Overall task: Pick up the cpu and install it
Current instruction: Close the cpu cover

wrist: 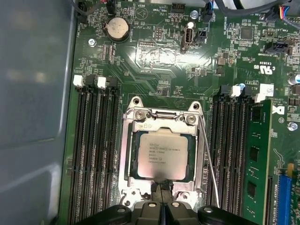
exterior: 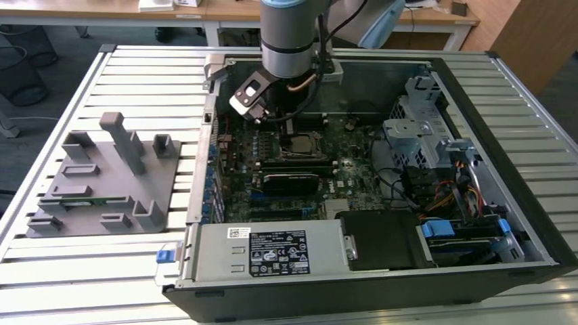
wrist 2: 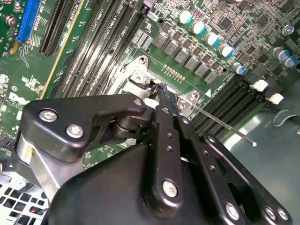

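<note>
You'll see the cpu [wrist: 161,158] lying flat inside the socket frame [wrist: 125,154], just beyond your gripper [wrist: 162,187], whose fingers are pressed together, holding nothing.

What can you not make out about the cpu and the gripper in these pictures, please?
1. Whether the gripper touches the cpu: in the first wrist view its shut tips cover the chip's near edge.
2. The chip's seating, second wrist view: the gripper's body hides most of the socket frame.
3. The chip's seating, exterior view: too small to tell.
</note>
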`<action>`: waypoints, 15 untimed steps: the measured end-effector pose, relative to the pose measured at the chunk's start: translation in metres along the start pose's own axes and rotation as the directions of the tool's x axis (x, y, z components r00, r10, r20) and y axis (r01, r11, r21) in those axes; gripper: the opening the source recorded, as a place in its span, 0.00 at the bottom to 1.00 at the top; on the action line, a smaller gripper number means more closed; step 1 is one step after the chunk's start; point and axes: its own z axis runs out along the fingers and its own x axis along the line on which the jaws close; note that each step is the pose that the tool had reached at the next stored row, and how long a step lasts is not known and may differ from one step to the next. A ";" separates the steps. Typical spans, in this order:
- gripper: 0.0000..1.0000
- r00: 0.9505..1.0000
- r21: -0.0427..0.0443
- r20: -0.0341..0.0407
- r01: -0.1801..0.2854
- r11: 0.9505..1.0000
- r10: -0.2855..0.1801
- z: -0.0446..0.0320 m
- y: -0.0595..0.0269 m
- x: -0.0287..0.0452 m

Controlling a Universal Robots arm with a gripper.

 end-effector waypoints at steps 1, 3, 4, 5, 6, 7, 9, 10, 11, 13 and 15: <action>0.11 1.000 0.000 0.000 0.000 1.000 0.000 0.0009 0.0000 0.0000; 0.11 1.000 0.000 0.000 0.000 1.000 0.000 0.0023 0.0000 0.0000; 0.11 1.000 0.000 0.000 0.000 1.000 0.000 0.0029 -0.0001 0.0000; 0.11 1.000 0.000 0.000 0.000 1.000 0.000 0.0033 -0.0001 0.0000; 0.11 1.000 0.000 0.000 0.000 1.000 0.000 0.0035 -0.0001 0.0000; 0.11 1.000 0.000 0.000 0.000 1.000 0.000 0.0039 -0.0001 0.0000; 0.11 1.000 0.000 0.000 0.000 1.000 0.000 0.0041 -0.0001 0.0000; 0.11 1.000 0.000 0.000 0.000 1.000 0.000 0.0041 -0.0001 0.0000; 0.11 1.000 0.000 0.000 0.000 1.000 0.000 0.0042 -0.0001 0.0000; 0.11 1.000 0.000 0.000 0.000 1.000 0.000 0.0043 -0.0001 0.0000; 0.11 1.000 0.000 0.000 0.000 1.000 0.000 0.0037 -0.0001 0.0000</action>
